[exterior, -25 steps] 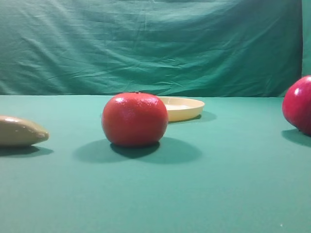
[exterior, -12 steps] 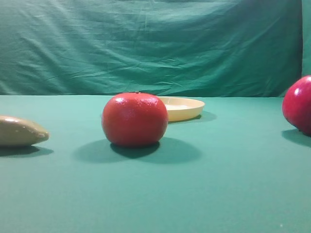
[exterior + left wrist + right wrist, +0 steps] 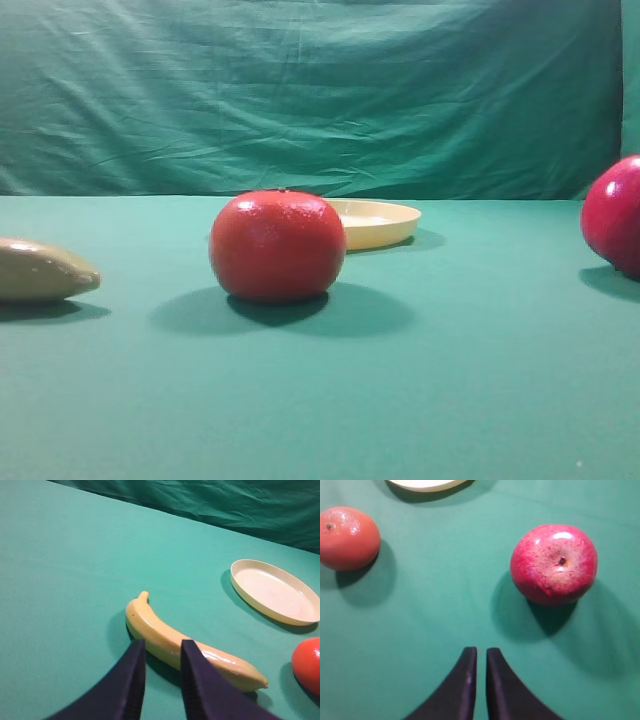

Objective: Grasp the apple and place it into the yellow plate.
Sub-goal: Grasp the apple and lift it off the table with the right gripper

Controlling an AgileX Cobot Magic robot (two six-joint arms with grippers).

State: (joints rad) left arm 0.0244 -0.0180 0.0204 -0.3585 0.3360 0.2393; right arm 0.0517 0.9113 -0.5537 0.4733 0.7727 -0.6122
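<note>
Exterior high view: a green cloth-covered tabletop carries a shallow round pale-yellow plate at the far middle, a glossy red round fruit just near of it, and a glossy crimson apple at the right edge, well apart from the plate. A yellow banana lies left. The right claw, empty, shows only a thin slit between its fingertips, near of the apple. The left claw stands slightly parted, empty, over the banana.
</note>
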